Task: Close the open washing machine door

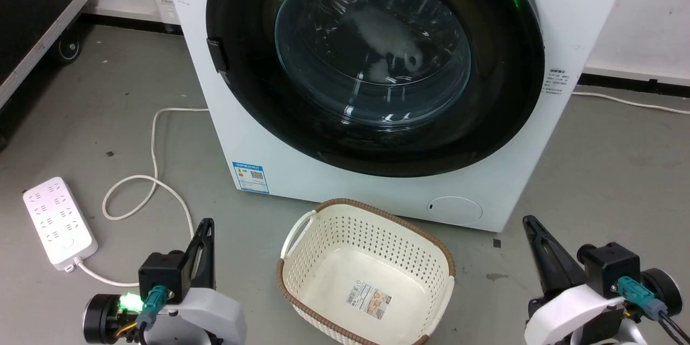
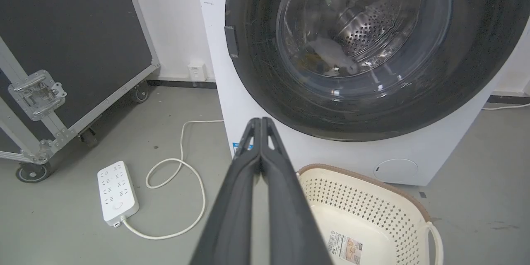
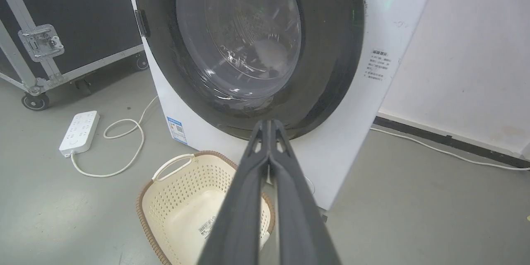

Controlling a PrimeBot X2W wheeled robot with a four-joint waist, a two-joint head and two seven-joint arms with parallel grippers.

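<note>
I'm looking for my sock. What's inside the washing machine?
Through the glass of the washing machine door, a holey steel drum and a pale lump lying in it. Reflections blur the lump, so what it is stays unclear.

large round black-rimmed washing machine door [image 1: 372, 64], clear domed glass, slightly open on big white front-loading washing machine [image 1: 334, 178]

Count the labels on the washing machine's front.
2 on the washing machine: a blue label at the lower left, a printed text label at the right edge. Others may sit on hidden sides.
</note>
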